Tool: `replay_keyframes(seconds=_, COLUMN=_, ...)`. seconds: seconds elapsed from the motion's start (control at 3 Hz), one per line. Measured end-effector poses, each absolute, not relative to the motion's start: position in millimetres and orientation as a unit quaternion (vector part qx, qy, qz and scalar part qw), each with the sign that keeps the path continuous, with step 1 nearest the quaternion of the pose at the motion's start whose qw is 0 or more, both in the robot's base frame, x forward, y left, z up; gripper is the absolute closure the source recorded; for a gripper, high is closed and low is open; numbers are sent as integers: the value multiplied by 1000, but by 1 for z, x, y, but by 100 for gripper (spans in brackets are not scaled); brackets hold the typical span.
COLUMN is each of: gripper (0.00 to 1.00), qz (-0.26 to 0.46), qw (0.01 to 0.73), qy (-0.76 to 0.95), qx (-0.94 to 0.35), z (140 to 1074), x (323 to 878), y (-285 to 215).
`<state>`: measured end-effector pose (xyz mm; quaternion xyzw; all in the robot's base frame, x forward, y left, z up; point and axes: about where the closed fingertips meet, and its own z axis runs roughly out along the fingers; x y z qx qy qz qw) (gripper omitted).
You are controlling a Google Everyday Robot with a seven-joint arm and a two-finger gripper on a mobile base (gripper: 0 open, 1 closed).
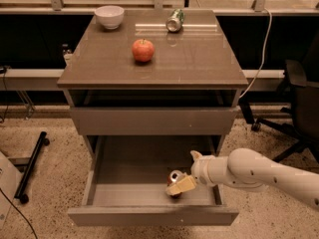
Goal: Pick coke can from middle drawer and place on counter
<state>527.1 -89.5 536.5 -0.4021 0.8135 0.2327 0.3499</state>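
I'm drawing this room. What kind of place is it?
Probably an office or lab: a wheeled office chair, a power cable hanging by the counter, and speckled hard floor. The robot's gripper is in the open middle drawer, at the coke can.

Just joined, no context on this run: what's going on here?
The robot's white arm reaches from the right into the open grey-brown middle drawer. Its gripper is right at the small red coke can with a silver top, which appears to stand on the drawer floor near the front right, not yet lifted. The glossy dark brown counter above holds a red apple, a white bowl and a green-and-silver can on its side.
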Motion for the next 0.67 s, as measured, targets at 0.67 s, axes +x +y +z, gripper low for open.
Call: replay_keyframes(seconds=0.67, gripper=0, qz=210, qw=335, qy=844, qx=-361, z=472, x=545, y=-91)
